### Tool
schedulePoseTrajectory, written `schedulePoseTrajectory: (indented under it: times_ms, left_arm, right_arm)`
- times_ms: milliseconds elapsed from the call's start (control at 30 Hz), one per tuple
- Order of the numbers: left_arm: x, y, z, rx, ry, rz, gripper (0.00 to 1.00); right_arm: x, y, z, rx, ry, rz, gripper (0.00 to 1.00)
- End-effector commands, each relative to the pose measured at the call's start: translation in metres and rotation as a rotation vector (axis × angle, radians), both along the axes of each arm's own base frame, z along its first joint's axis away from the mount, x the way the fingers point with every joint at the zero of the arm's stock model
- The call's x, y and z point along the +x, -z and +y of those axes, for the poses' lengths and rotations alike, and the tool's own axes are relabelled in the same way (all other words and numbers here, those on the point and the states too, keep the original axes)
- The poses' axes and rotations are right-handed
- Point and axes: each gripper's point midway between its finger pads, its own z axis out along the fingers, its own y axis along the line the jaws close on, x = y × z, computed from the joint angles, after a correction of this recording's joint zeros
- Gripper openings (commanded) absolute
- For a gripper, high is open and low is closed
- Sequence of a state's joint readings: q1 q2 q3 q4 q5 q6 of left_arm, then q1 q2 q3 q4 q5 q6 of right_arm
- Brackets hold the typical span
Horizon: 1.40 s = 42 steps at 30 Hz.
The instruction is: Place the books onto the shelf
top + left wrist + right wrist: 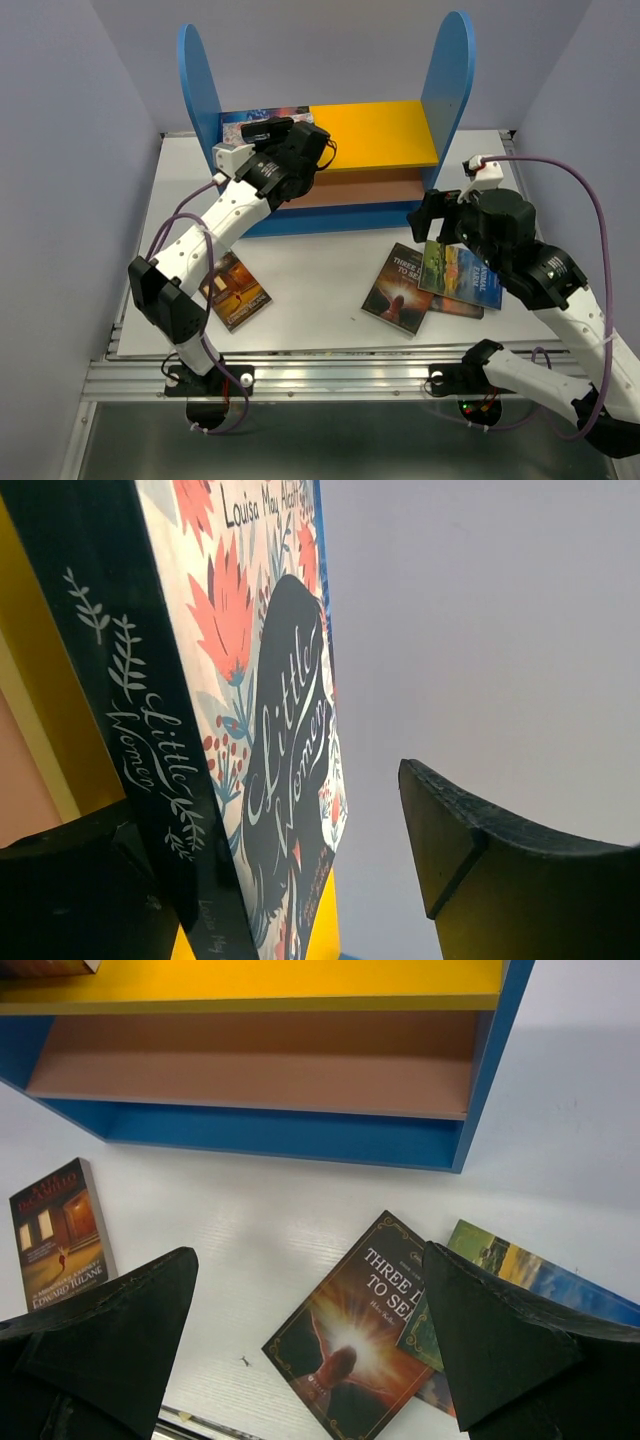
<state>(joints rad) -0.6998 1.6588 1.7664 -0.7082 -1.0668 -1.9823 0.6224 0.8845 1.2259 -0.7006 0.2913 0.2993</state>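
The shelf [380,135] stands at the back of the table, with blue side panels and a yellow top board. A flowered "Little Women" book [250,680] lies flat on the left end of that board [60,710]. My left gripper [262,138] is open around it: the spine lies against the left finger and a wide gap separates the cover from the right finger [470,850]. My right gripper [310,1260] hangs open and empty over the table. Below it lie a dark brown book [360,1340] and, overlapping it, a green landscape book [520,1270]. An orange-brown book [235,290] lies at the left.
The shelf's brown middle board [260,1060] and blue base [300,1135] hold nothing that shows. Grey walls close in the table on both sides and behind. The left arm reaches from its base diagonally over the orange-brown book to the shelf.
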Motion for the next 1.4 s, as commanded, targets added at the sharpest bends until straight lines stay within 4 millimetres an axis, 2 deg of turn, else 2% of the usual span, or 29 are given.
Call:
schedulePoseTrajectory:
  times_ms: [0, 33, 133, 233, 267, 333, 367, 467, 600, 700, 800, 900, 933, 967, 1000, 1033, 1067, 1100, 1167, 1267, 1300, 1333, 1367]
  left_arm:
    - [-0.015, -0.032, 0.008, -0.024, 0.04, -0.031, 0.86]
    - [-0.016, -0.032, 0.007, -0.003, 0.059, -0.019, 0.91]
    - [-0.019, -0.035, 0.004, 0.004, 0.1, -0.012, 0.99]
    - [-0.02, -0.039, 0.003, 0.054, 0.173, -0.012, 0.99]
    - [-0.025, -0.034, 0.001, 0.111, 0.235, 0.017, 0.99]
    - [-0.021, -0.043, 0.002, 0.12, 0.286, -0.032, 0.99]
    - [-0.026, -0.035, 0.0, 0.157, 0.349, -0.013, 0.99]
    - [-0.029, -0.032, 0.002, 0.164, 0.412, -0.034, 0.99]
    - [-0.031, -0.024, 0.004, 0.19, 0.443, -0.019, 0.99]
    - [-0.027, -0.022, 0.001, 0.2, 0.476, -0.015, 0.99]
    - [-0.022, -0.023, -0.005, 0.198, 0.5, -0.01, 0.99]
    - [-0.02, -0.023, -0.011, 0.17, 0.513, -0.007, 0.99]
    - [-0.02, -0.022, -0.011, 0.167, 0.512, -0.008, 0.99]
    - [-0.02, -0.021, -0.01, 0.163, 0.506, -0.006, 0.99]
    - [-0.02, -0.022, -0.009, 0.158, 0.5, -0.01, 0.99]
    - [-0.021, -0.022, -0.006, 0.162, 0.49, -0.012, 0.99]
    - [-0.022, -0.023, -0.004, 0.164, 0.481, -0.013, 0.99]
    - [-0.022, -0.022, -0.002, 0.168, 0.477, -0.009, 0.99]
    - [-0.025, -0.025, 0.002, 0.171, 0.472, -0.021, 0.99]
    - [-0.029, -0.028, 0.006, 0.18, 0.47, -0.03, 0.99]
    - [-0.03, -0.027, 0.007, 0.184, 0.471, -0.026, 0.99]
    - [-0.03, -0.028, 0.008, 0.186, 0.473, -0.029, 0.99]
    - [-0.032, -0.029, 0.007, 0.19, 0.485, -0.033, 0.99]
  right_arm:
    - [-0.003, -0.002, -0.002, 0.007, -0.001, -0.013, 1.0]
    - [-0.002, -0.001, -0.001, 0.006, -0.007, -0.01, 1.0]
    - [-0.003, 0.006, 0.011, -0.001, -0.07, 0.021, 1.0]
    - [-0.002, 0.014, 0.031, -0.013, -0.161, 0.064, 1.0]
    - [-0.002, 0.014, 0.037, -0.008, -0.192, 0.073, 1.0]
    - [0.001, 0.017, 0.045, -0.011, -0.219, 0.085, 1.0]
    - [0.003, 0.02, 0.049, -0.011, -0.231, 0.098, 1.0]
    - [0.008, 0.019, 0.059, 0.0, -0.257, 0.092, 1.0]
    - [0.013, 0.015, 0.077, 0.03, -0.318, 0.099, 1.0]
    - [0.021, 0.002, 0.093, 0.054, -0.367, 0.07, 1.0]
    - [0.027, 0.003, 0.108, 0.057, -0.424, 0.082, 1.0]
    - [0.035, -0.013, 0.123, 0.071, -0.477, 0.045, 0.99]
    - [0.042, -0.007, 0.129, 0.057, -0.486, 0.06, 0.99]
    - [0.048, -0.019, 0.132, 0.056, -0.491, 0.032, 0.98]
    - [0.051, -0.02, 0.137, 0.043, -0.5, 0.029, 0.97]
    - [0.06, -0.008, 0.143, 0.005, -0.511, 0.053, 0.95]
    - [0.066, -0.019, 0.145, 0.005, -0.505, 0.029, 0.92]
    - [0.07, -0.02, 0.15, -0.003, -0.503, 0.025, 0.89]
    - [0.085, -0.03, 0.158, -0.013, -0.501, -0.009, 0.76]
    - [0.093, -0.035, 0.172, -0.028, -0.539, -0.032, 0.68]
    - [0.101, -0.028, 0.177, -0.039, -0.542, -0.021, 0.66]
    - [0.105, -0.037, 0.18, -0.038, -0.542, -0.047, 0.61]
    - [0.11, -0.038, 0.182, -0.043, -0.54, -0.052, 0.6]
